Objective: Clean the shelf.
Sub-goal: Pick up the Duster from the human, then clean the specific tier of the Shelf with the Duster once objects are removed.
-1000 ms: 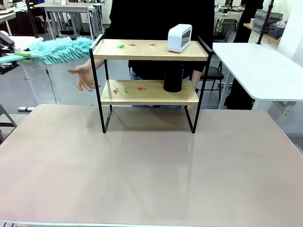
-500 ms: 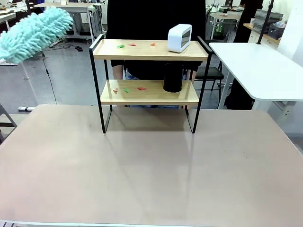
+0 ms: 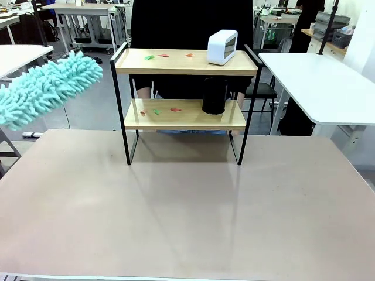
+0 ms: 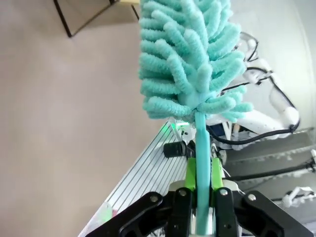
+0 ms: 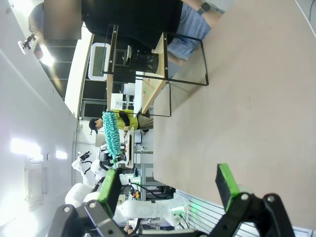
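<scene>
The shelf [image 3: 176,63] stands far and central on the counter [image 3: 187,211], with a person [image 3: 187,23] just behind it. On the top board, a boxy device [image 3: 222,47] sits right and scraps [image 3: 163,55] left. On the lower board, a cylinder [image 3: 214,96] stands right and further scraps [image 3: 157,110] left. A duster [image 3: 47,91], gripped in the left claw [image 4: 202,173], hangs left of the shelf, apart from it.

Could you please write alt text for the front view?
A teal duster hangs in the air left of the two-tier shelf, which holds coloured scraps, a white box and a black cylinder. A person in black stands behind it.
</scene>
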Available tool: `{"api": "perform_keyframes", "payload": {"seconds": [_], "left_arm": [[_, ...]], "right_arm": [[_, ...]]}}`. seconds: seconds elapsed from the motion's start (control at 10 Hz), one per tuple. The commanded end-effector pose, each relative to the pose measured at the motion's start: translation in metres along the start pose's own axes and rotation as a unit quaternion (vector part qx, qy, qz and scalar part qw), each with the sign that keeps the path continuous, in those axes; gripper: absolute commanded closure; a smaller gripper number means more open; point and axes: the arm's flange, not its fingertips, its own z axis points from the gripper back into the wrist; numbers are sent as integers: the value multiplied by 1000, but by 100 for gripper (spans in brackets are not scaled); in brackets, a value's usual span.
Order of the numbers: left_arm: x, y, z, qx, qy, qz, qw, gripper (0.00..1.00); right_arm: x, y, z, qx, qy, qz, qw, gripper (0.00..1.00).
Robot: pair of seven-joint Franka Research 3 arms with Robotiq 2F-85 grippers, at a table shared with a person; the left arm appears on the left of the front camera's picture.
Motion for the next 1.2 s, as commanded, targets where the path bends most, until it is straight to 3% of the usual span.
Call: {"api": "perform_keyframes", "payload": {"seconds": [0.0,0.4,0.6,1.1], "left_arm": [[-18,2,13,-14,-48,-14,999,100],[-38,17,36,-42,-114,16,992,100],[-39,17,36,-17,-92,20,995,99],[-39,17,36,-17,-92,20,995,99]], "right_arm": [[3,1,0,8,-5,15,1000,0],[3,1,0,8,-5,15,1000,0],[3,1,0,8,-5,15,1000,0],[3,1,0,8,-5,15,1000,0]]}}
